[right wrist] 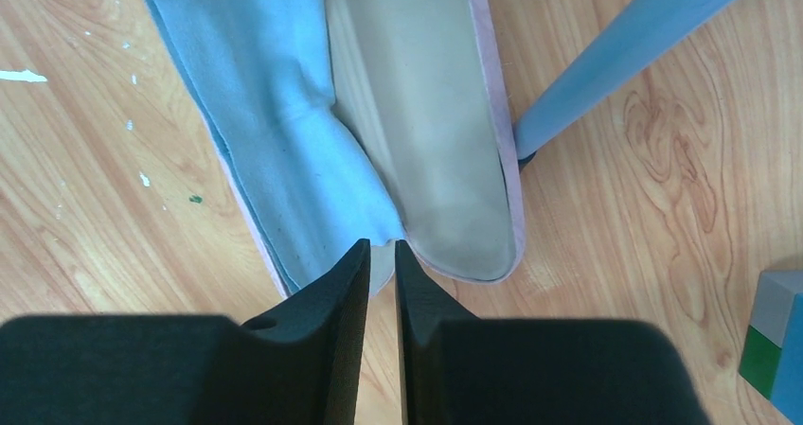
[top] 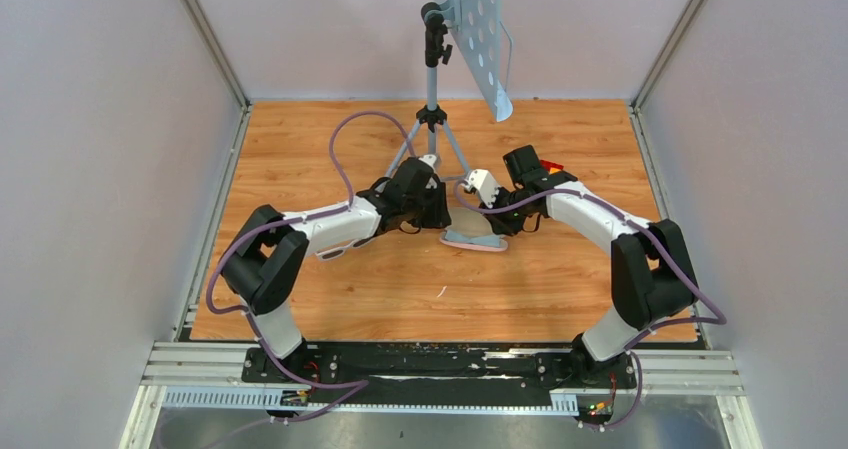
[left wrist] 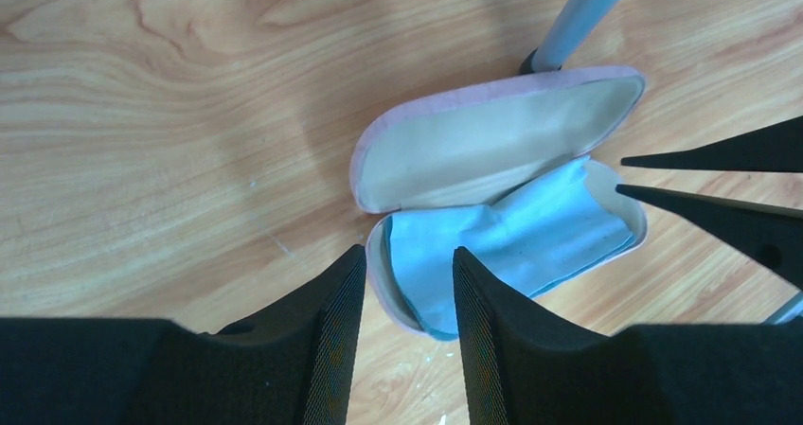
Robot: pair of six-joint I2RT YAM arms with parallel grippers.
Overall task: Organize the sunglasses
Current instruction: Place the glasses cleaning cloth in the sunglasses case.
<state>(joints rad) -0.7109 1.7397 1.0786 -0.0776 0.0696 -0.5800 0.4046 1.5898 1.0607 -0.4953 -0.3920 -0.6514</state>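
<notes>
The pale pink oval case (left wrist: 492,146) lies open on the wooden table, with the light blue cloth (left wrist: 511,236) spread in its lower half. The sunglasses show under my left arm in the top view. My left gripper (left wrist: 407,255) is open and hovers over the case's left end, its rim showing between the fingertips. My right gripper (right wrist: 377,245) has only a narrow gap between its jaws, with nothing in it, at the case's (right wrist: 426,113) other end by the cloth's (right wrist: 275,94) edge. Its fingers (left wrist: 720,150) show in the left wrist view. In the top view both grippers crowd the case (top: 475,241).
A tripod (top: 432,119) carrying a perforated white panel stands just behind the case. One leg (left wrist: 582,13) touches down by the lid and also shows in the right wrist view (right wrist: 625,51). A grey and green block (right wrist: 776,340) sits to the right. White walls surround the table.
</notes>
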